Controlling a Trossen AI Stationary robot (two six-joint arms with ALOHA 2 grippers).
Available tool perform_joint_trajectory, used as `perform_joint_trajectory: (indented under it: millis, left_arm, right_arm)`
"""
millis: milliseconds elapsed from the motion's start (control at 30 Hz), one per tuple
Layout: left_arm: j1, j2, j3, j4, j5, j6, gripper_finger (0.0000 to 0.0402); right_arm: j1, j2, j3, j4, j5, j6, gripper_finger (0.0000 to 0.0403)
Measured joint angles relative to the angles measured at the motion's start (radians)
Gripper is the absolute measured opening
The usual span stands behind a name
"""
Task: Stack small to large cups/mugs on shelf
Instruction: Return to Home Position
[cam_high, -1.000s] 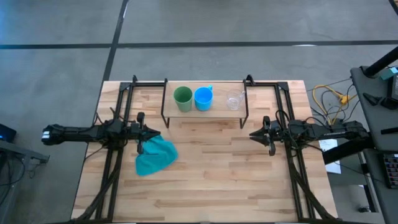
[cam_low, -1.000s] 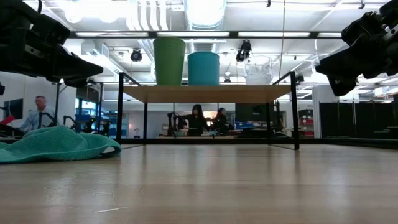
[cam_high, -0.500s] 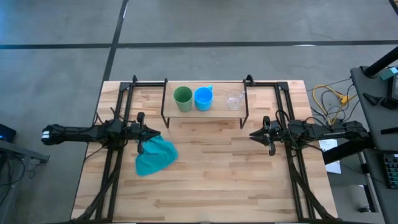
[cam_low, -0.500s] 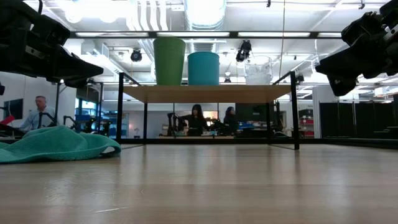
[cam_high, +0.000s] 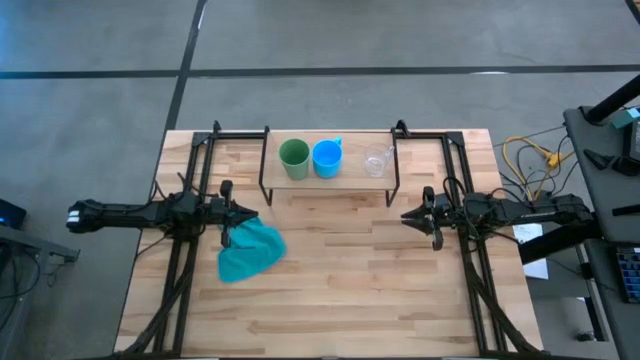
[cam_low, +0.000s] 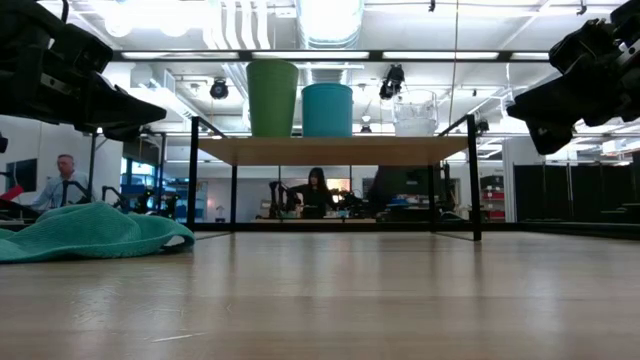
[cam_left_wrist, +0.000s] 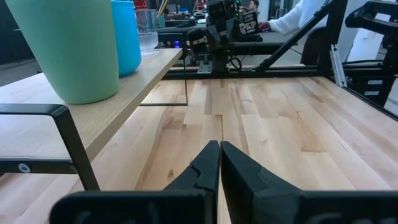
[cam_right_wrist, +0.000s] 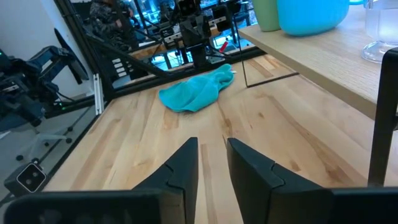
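A crumpled teal cloth (cam_high: 250, 252) lies on the large light-wood plank tabletop (cam_high: 350, 300), in the left half of it as the high view shows it. The table stands on a grey concrete floor (cam_high: 400, 40) crossed by dark lines. Yellow cables (cam_high: 527, 158) coil just off the table's right edge. In the low view a person in a white shirt (cam_low: 62, 180) sits far off behind the cloth. A dark-haired person (cam_low: 316, 190) sits mid-room under bright ceiling lights (cam_low: 328, 15).
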Motion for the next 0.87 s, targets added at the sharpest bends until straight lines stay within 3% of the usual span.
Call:
perform_joint_trajectory:
  millis: [867]
  left_arm:
    - [0.0, 0.0, 0.0, 0.0, 0.002, 0.0, 0.0]
  right_arm:
    - [0.0, 0.0, 0.0, 0.0, 0.0, 0.0, 0.0082]
